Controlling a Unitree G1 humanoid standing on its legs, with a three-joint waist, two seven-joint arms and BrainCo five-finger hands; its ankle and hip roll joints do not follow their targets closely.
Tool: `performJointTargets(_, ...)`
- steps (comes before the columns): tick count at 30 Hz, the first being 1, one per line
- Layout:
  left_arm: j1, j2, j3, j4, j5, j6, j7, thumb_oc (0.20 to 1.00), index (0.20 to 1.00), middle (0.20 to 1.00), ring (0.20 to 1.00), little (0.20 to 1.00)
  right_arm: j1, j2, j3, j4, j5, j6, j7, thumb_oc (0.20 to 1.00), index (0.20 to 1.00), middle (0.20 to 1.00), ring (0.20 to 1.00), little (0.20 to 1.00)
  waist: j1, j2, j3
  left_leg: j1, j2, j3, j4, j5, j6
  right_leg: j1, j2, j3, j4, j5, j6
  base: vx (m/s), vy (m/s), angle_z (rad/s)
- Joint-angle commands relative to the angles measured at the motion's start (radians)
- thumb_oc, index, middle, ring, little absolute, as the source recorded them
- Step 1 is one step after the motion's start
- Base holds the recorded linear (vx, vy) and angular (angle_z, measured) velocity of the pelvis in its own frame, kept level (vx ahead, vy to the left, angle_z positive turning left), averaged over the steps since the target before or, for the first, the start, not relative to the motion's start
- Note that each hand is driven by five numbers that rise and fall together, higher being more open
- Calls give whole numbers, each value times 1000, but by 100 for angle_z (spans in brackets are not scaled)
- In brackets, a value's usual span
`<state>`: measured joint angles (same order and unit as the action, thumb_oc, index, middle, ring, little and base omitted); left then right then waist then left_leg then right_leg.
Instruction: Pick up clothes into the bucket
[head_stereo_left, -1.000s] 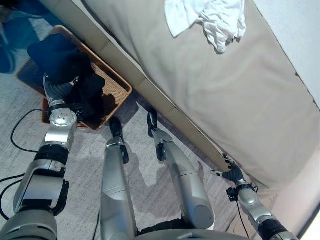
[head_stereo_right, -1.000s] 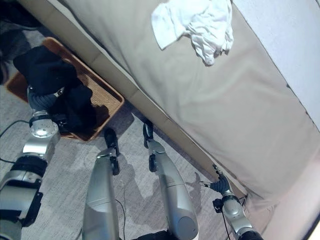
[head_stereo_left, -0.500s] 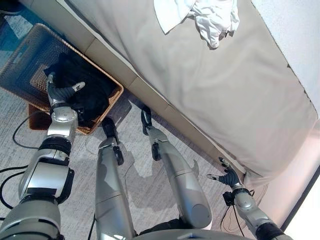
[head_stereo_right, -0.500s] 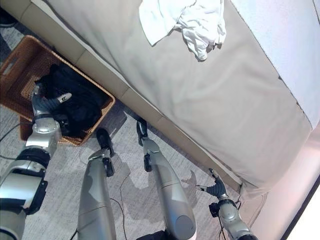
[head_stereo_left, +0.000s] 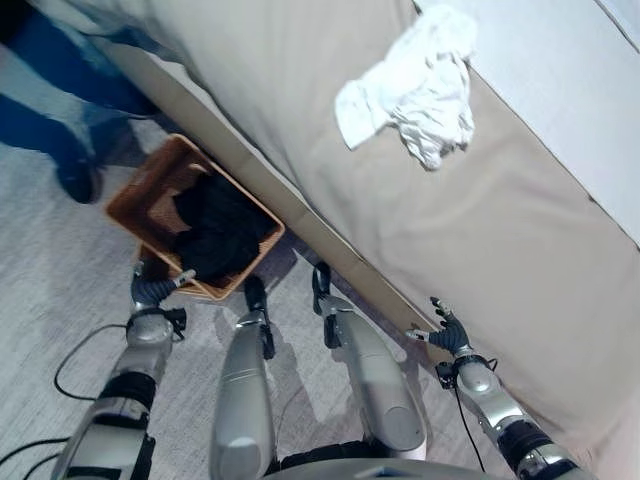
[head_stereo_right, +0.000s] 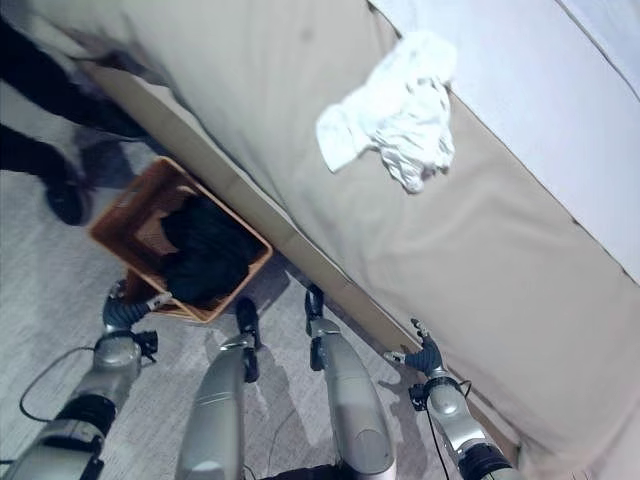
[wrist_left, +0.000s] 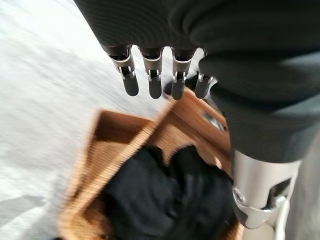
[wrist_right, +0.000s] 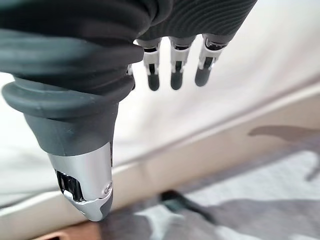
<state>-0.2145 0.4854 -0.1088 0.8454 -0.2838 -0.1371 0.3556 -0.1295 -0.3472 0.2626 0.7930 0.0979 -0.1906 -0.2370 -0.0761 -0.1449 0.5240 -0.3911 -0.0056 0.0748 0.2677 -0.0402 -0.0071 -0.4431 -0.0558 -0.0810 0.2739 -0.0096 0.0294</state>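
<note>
The basket (head_stereo_left: 150, 190) is a brown wicker one and stands on the grey carpet (head_stereo_left: 60, 290), against the side of the bed (head_stereo_left: 300, 90). A heap of black clothes (head_stereo_left: 220, 235) lies inside it and fills most of the end nearer the robot; the far end shows bare wicker. In the left wrist view the same black heap (wrist_left: 165, 195) sits within the basket's walls (wrist_left: 107, 132).

A white garment (head_stereo_left: 410, 100) lies crumpled on top of the bed's beige cover, well apart from the basket and from both hands.

The left hand (head_stereo_left: 152, 290) hangs just beside the basket's near corner, outside it. Its fingers (wrist_left: 155, 80) are straight and relaxed, and it holds nothing. It touches neither the basket nor the clothes.

The right hand (head_stereo_left: 447, 332) hangs low by the side of the bed, near the edge of the beige cover. Its fingers (wrist_right: 175, 72) are spread and straight, with nothing between them. Whether the fingertips touch the bed side cannot be told.

A person's legs in dark trousers and a dark shoe (head_stereo_left: 75, 180) stand on the carpet beyond the basket, near its far end.
</note>
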Motion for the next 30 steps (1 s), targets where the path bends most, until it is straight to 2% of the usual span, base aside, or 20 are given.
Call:
performJointTargets(1, 66, -46, -4, -70, 93, -88, -73, 1000, 1000, 1000, 1000, 1000, 47, -72, -37, 0, 27, -3, 24, 1000, 1000, 1000, 1000, 1000, 2, 95, -50, 77, -1, -67, -33, -2, -29, 100, -81, -7, -68, 43, 97, 201, -67, 22)
performJointTargets(5, 149, -85, 23, -53, 61, -110, -138, 1000, 1000, 1000, 1000, 1000, 69, -63, -46, 47, 0, 5, 60, 1000, 1000, 1000, 1000, 1000, 14, 124, -135, 187, -2, -79, -131, 27, -43, 206, -66, -30, -124, 30, 94, 135, -77, 19)
performJointTargets(6, 149, -85, 23, -53, 61, -110, -138, 1000, 1000, 1000, 1000, 1000, 69, -63, -46, 47, 0, 5, 60, 1000, 1000, 1000, 1000, 1000, 14, 124, -134, 187, -2, -79, -131, 28, -43, 206, -66, -30, -124, 30, 94, 118, -120, 9)
performJointTargets(8, 179, -110, 13, -18, 90, -107, -169, 1000, 1000, 1000, 1000, 1000, 76, -48, -47, 103, -5, 15, 88, 1000, 1000, 1000, 1000, 1000, 24, 139, -197, 253, 10, -85, -186, 45, -50, 277, -53, -47, -164, 17, 88, 136, -115, 7)
performJointTargets(13, 192, -162, -3, 87, 104, -82, -224, 1000, 1000, 1000, 1000, 1000, 68, -29, -59, 138, 3, 29, 110, 1000, 1000, 1000, 1000, 1000, 27, 148, -275, 336, 32, -85, -252, 65, -60, 371, -40, -70, -224, 8, 80, 98, -80, 11)
performJointTargets(16, 209, -196, -15, 123, 106, -70, -244, 1000, 1000, 1000, 1000, 1000, 64, -29, -66, 108, 13, 28, 108, 1000, 1000, 1000, 1000, 1000, 30, 147, -305, 362, 36, -79, -247, 56, -61, 409, -33, -73, -245, 4, 76, 96, -65, 5)
performJointTargets(19, 226, -213, -50, 139, 166, -65, -260, 1000, 1000, 1000, 1000, 1000, 56, -30, -77, 63, 26, 20, 109, 1000, 1000, 1000, 1000, 1000, 33, 149, -318, 387, 38, -76, -235, 43, -60, 439, -31, -72, -240, -8, 71, 101, -48, 2)
performJointTargets(24, 262, -237, -68, 145, 203, -55, -239, 1000, 1000, 1000, 1000, 1000, 18, -87, -109, -187, -24, -6, 64, 1000, 1000, 1000, 1000, 1000, 35, 161, -297, 391, 45, -85, -229, 37, -55, 413, -24, -73, -160, -48, 60, 27, -12, 0)
performJointTargets(29, 260, -230, -146, 129, 285, -54, -243, 1000, 1000, 1000, 1000, 1000, -80, -123, -131, -200, -86, 0, -23, 1000, 1000, 1000, 1000, 1000, 42, 173, -270, 356, 46, -104, -219, 40, -48, 350, -28, -83, -91, -71, 56, -12, -10, 3)
performJointTargets(30, 260, -224, -158, 98, 272, -56, -218, 1000, 1000, 1000, 1000, 1000, -142, -137, -127, -174, -111, 4, -74, 1000, 1000, 1000, 1000, 1000, 49, 181, -252, 331, 45, -112, -218, 46, -47, 315, -33, -84, -70, -76, 55, -28, -2, 5)
